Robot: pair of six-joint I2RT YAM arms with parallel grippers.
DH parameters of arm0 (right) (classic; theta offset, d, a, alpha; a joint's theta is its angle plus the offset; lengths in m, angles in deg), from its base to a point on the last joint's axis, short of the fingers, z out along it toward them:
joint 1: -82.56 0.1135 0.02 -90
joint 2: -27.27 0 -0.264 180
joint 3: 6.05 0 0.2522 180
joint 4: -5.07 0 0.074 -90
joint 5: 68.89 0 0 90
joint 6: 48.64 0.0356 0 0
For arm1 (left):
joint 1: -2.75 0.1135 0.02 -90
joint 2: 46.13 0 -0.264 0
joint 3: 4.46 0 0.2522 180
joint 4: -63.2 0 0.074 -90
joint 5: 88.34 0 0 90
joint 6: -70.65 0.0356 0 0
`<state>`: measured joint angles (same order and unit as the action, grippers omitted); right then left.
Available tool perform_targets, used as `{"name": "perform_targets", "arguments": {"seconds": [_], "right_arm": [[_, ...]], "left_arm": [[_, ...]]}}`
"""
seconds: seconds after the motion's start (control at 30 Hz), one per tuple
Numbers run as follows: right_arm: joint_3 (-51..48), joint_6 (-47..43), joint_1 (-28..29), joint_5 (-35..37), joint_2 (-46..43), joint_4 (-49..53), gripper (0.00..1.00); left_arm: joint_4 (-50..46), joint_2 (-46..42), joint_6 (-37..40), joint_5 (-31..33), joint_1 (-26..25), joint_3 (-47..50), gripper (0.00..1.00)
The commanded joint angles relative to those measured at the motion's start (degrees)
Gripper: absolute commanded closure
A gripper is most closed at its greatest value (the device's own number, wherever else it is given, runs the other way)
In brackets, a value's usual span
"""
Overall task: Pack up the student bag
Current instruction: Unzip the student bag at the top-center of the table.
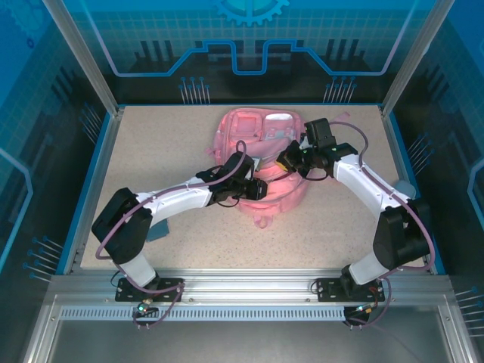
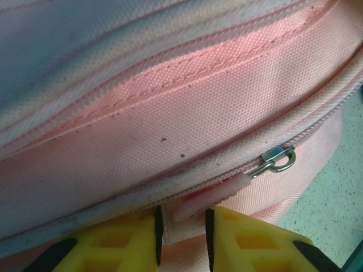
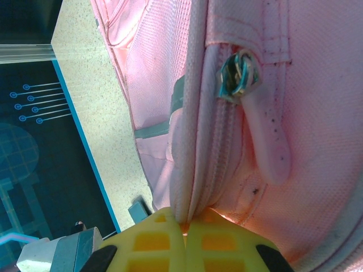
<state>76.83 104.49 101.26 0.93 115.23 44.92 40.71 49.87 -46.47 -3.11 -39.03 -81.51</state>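
**Pink bag: zip pull lined up for the left arm**

- **Bag**: lies mid-surface, toward the far edge, between the two arms.
- **Left fingers**: slightly apart, one either side of a pink pull tab. They look not yet pressed on it, though the view is too close to be sure.
  - The tab's long axis runs straight away from the fingers, up and right to its metal slider.
  - The zip track runs on the same way.
  - The left arm is nearer this zip, and any pull would likely follow that line.
  - Nothing stands between fingers and tab.
- **Right fingers**: together, clamped on the bag's seam ridge, apparently bracing it. A second slider hangs just beyond them, untouched.
- **Around:** a flat blue-grey item lies under the left arm, well apart from the bag.
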Motion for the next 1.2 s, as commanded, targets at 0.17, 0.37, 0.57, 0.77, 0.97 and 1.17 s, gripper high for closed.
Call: {"name": "perform_targets", "arguments": {"seconds": [0.17,0.37,0.57,0.77,0.97,1.17], "right_arm": [[0.6,-1.0,1.1,-1.0,-2.1,-2.8,1.00],[0.5,-1.0,1.1,-0.8,-2.0,-2.8,1.00],[0.5,-1.0,1.1,-0.8,-2.0,-2.8,1.00],[0.5,-1.1,1.2,-0.7,-2.1,-2.7,1.00],[0.5,-1.1,1.2,-0.6,-2.1,-2.7,1.00],[0.3,-1.1,1.2,-0.6,-2.1,-2.7,1.00]], "left_arm": [[2.2,-4.8,0.2,-1.6,-0.5,0.8,0.82],[2.1,-5.3,0.4,-1.5,-0.5,1.5,0.79],[0.9,-3.6,1.4,-2.4,-0.5,-0.4,0.58],[1.2,-0.9,1.4,-4.1,-0.4,-2.4,0.60],[0.7,0.9,1.4,-5.1,-0.4,-4.1,0.61],[0.7,2.0,1.4,-6.1,-0.7,-4.7,0.68]]}}
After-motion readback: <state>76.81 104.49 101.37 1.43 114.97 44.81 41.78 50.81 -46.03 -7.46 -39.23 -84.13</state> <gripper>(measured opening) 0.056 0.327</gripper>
